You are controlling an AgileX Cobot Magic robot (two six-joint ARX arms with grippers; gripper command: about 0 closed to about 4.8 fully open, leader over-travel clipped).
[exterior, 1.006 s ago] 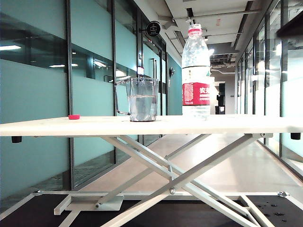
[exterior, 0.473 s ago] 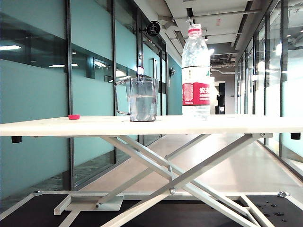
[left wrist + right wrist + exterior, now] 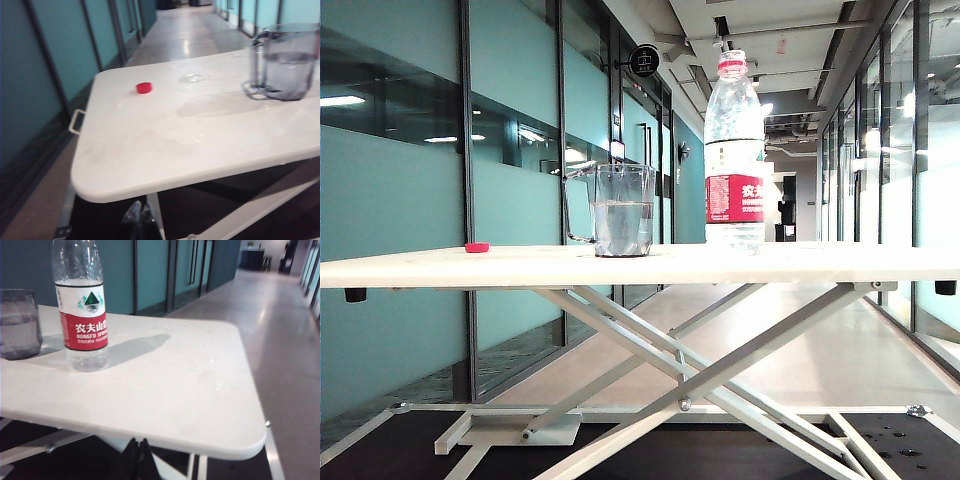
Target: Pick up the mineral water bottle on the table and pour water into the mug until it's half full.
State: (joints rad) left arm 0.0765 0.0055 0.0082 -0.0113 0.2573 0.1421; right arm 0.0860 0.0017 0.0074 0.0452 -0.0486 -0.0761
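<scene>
A long corridor with teal glass partition walls (image 3: pixel 400 150) and a pale glossy floor (image 3: pixel 840 350) runs behind the scene. In front of it stands the table (image 3: pixel 800 264), a long white top on a white scissor-leg frame (image 3: pixel 720 370); the wrist views show its rounded corners and a few small spots of water on the surface.

The mineral water bottle (image 3: pixel 734 150) stands upright on the table, right of the middle in the exterior view. It is uncapped, with a pinkish-red neck ring, and its red-and-white label faces the right wrist camera (image 3: pixel 83 315). A little water sits in its base.

Just beside it, but not touching, stands the mug (image 3: pixel 616 208), a clear handled cup about half the bottle's height, with water up to roughly half its height. The left wrist view shows its handle (image 3: pixel 256 65) turned toward the table's near-left corner.

Well apart from both, toward the left end of the table, a small red cap (image 3: pixel 144 88) lies alone.

Neither arm shows in the exterior view. The right gripper (image 3: pixel 136 460) sits above the table's level, just past the near edge, its dark fingers pressed together and holding nothing. The left gripper (image 3: pixel 140 216) is also above the table's level; only a dim tip shows, and its jaws are shut on nothing.
</scene>
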